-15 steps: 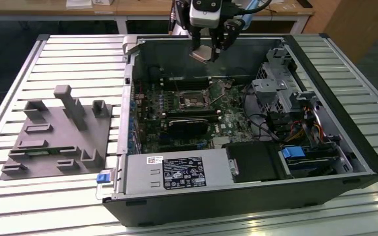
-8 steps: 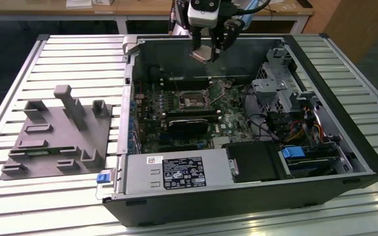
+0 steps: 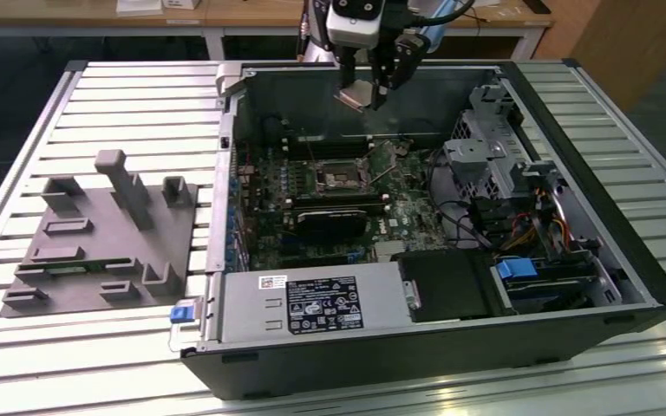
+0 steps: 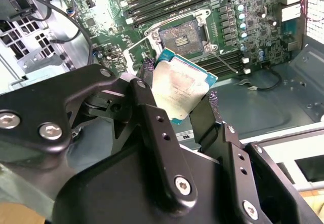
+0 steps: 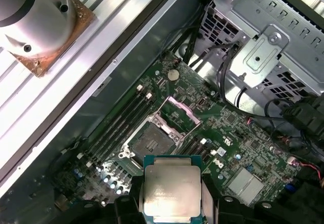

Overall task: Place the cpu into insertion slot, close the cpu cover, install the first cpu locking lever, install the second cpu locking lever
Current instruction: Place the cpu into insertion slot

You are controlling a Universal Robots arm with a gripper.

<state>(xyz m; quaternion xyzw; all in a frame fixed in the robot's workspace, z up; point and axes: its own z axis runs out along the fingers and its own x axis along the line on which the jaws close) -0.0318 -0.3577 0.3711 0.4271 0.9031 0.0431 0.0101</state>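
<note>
The two black fingers [image 4: 154, 113] are set wide apart on a chip [image 4: 178, 88], one pressing on each of two opposite edges. The chip's dull silver top faces the camera in both wrist views [image 5: 171, 189], with a thin teal border showing round it. In the exterior view the fingers [image 3: 395, 66] hang in the upper middle of the frame. The chip [image 3: 355, 95] sits tilted at their tips, in the air over the far side of the open computer case [image 3: 645, 290].

The chip touches nothing but the fingers. It is held well apart from the socket [image 3: 339, 178], which lies on the green circuit board [image 3: 310, 221] near the middle of the exterior view. The socket [image 4: 182, 35] is empty, its dark centre bare inside a silvery rim [image 5: 149, 142]. Its cover plate [image 5: 177, 111] is swung up and stands open on one side of the socket [image 3: 381, 156]. A thin metal lever [image 4: 225, 63] sticks out beside the socket. Long black memory slots [image 4: 172, 1] run along its other side.

The case lies on its side on a slatted metal worktop [image 3: 136, 95]. A grey holder with upright posts [image 3: 101, 234] sits on the exterior view's left.
</note>
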